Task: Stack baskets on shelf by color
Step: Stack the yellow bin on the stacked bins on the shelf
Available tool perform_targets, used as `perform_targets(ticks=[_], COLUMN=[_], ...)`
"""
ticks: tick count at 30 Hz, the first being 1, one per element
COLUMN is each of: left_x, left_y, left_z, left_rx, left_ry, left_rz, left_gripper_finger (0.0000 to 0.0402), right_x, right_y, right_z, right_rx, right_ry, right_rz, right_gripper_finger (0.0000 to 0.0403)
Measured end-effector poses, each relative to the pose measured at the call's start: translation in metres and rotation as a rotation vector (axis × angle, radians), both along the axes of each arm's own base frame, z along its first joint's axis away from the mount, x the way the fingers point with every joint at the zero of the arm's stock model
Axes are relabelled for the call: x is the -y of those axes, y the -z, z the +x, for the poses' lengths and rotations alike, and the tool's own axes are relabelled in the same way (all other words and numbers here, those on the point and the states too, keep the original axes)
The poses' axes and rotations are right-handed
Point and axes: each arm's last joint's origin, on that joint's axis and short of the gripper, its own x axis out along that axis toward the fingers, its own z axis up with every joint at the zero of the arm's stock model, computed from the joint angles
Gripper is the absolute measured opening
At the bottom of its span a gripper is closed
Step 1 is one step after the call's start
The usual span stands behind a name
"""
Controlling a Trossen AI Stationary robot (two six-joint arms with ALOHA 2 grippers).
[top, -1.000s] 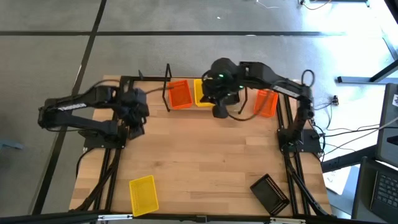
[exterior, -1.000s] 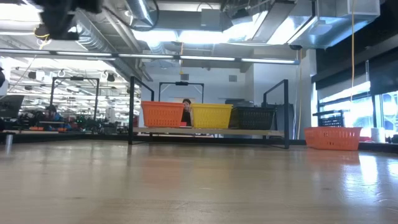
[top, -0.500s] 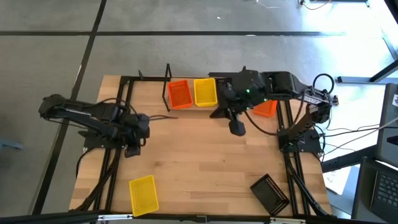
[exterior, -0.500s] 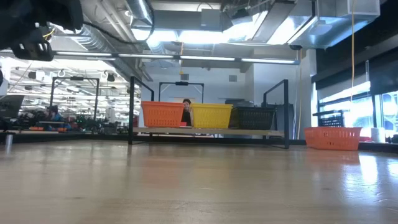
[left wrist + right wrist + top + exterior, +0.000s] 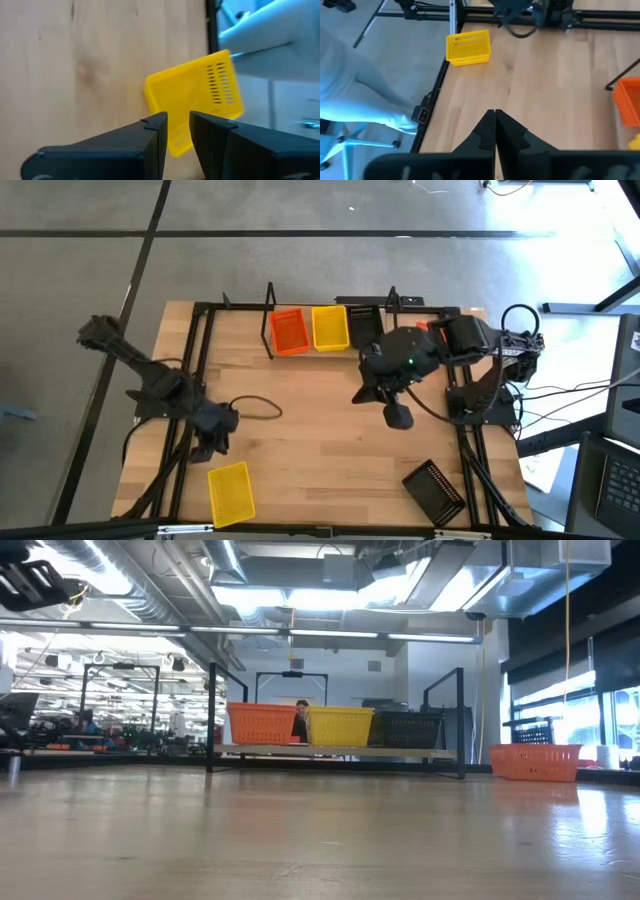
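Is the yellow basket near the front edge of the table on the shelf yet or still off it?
Off it. The yellow basket lies on the bare table, far from the shelf.

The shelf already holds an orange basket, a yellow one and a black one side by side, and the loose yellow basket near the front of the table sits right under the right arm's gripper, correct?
Not quite. The loose yellow basket lies by the left gripper, not the right gripper, as the high view shows. The shelf does hold an orange basket, a yellow basket and a black basket side by side.
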Motion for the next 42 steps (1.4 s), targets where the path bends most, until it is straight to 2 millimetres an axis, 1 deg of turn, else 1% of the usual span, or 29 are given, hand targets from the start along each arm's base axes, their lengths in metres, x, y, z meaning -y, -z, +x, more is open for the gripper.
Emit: perform_targets(ticks=[4, 8, 11, 16, 23, 28, 36, 39, 42], left_x=[0.016, 0.035, 0.047, 0.060, 0.071, 0.078, 0.085, 0.086, 0.084], left_y=[0.009, 0.023, 0.034, 0.048, 0.063, 0.071, 0.091, 0.096, 0.097], left_z=[-0.002, -0.002, 0.002, 0.006, 0.005, 0.005, 0.007, 0.009, 0.012], left_rx=[-0.011, -0.072, -0.119, -0.168, -0.205, -0.219, -0.284, -0.331, -0.354], left_ry=[0.002, 0.009, -0.017, -0.052, -0.093, -0.088, -0.091, -0.077, -0.066], left_rz=[0.078, 0.139, 0.142, 0.160, 0.218, 0.250, 0.313, 0.303, 0.292], left_gripper_finger=[0.0072, 0.0072, 0.0072, 0.0072, 0.0072, 0.0072, 0.0072, 0.0056, 0.0015], right_x=[-0.003, -0.003, -0.003, -0.003, -0.002, -0.002, -0.002, -0.001, -0.001], right_y=[-0.001, -0.001, -0.001, -0.001, -0.001, -0.001, -0.001, -0.001, -0.001], right_z=[-0.002, -0.002, -0.002, -0.002, -0.001, -0.001, -0.001, -0.001, -0.001], right_rx=[0.012, 0.013, 0.013, 0.014, 0.019, 0.018, 0.018, 0.021, 0.022], right_ry=[0.031, 0.034, 0.034, 0.034, 0.057, 0.058, 0.064, 0.078, 0.085], right_rz=[-0.041, -0.044, -0.044, -0.047, -0.070, -0.068, -0.069, -0.081, -0.087], right_gripper_finger=[0.0003, 0.0003, 0.0003, 0.0003, 0.0003, 0.0003, 0.0003, 0.0003, 0.0003])
